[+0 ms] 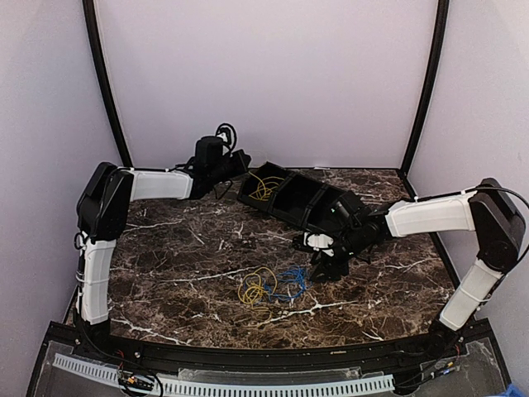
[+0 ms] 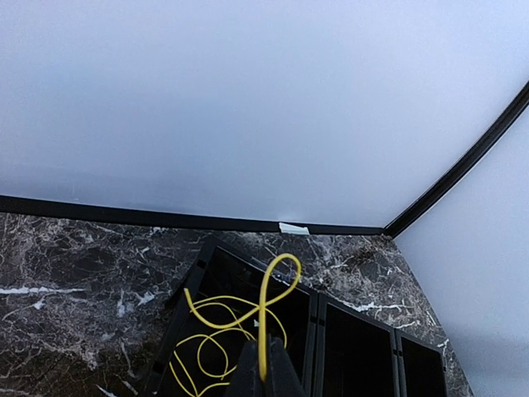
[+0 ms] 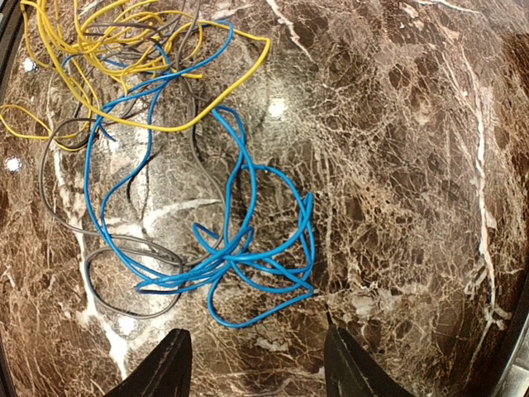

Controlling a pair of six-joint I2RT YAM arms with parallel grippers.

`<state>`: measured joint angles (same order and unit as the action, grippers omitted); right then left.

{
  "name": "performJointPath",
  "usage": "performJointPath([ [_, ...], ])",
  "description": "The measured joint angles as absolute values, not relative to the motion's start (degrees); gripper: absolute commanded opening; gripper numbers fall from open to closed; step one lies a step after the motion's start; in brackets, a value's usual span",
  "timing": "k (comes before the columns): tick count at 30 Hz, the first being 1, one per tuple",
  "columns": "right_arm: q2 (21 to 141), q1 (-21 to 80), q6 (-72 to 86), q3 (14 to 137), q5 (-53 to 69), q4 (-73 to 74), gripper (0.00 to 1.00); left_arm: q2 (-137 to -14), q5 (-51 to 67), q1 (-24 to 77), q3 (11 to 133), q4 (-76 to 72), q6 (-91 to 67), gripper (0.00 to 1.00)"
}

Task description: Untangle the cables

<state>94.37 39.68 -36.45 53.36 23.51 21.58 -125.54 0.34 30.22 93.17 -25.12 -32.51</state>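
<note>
A tangle lies on the marble table: a yellow cable (image 1: 254,286) and a blue cable (image 1: 289,283). In the right wrist view the blue cable (image 3: 223,223) loops under the yellow cable (image 3: 124,50), with a thin grey wire (image 3: 83,273) woven through. My right gripper (image 3: 256,368) is open and empty, just above the table at the blue coil's right edge; it also shows in the top view (image 1: 321,270). My left gripper (image 2: 263,376) is shut on another yellow cable (image 2: 277,289), whose coils lie in the end compartment of a black tray (image 2: 198,277). That gripper sits at the back (image 1: 238,167).
The black tray (image 1: 318,207) has several compartments and runs diagonally across the back of the table. Black frame posts and pale walls close in the back and sides. A black rail runs along the near edge (image 1: 248,364).
</note>
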Motion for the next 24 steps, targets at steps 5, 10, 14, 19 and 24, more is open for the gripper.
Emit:
performJointPath([
  [5,94.37,39.68,-36.62,53.36,23.51,21.71,0.56,-126.04,0.32,30.2,94.89,-25.06,-32.4,0.0],
  [10,94.37,39.68,-36.86,53.39,23.49,22.17,0.56,-130.43,1.1,30.24,99.44,-24.51,-32.42,0.0],
  [14,94.37,39.68,-37.06,53.39,23.31,22.39,0.56,-136.49,1.67,30.35,104.42,-22.83,-32.42,0.0],
  [19,94.37,39.68,-37.08,53.39,23.22,22.39,0.56,-142.41,1.89,30.52,108.64,-20.01,-32.38,0.0],
  [24,94.37,39.68,-37.26,53.41,23.18,22.44,0.56,-144.4,1.93,30.55,110.52,-17.76,-32.29,0.07],
])
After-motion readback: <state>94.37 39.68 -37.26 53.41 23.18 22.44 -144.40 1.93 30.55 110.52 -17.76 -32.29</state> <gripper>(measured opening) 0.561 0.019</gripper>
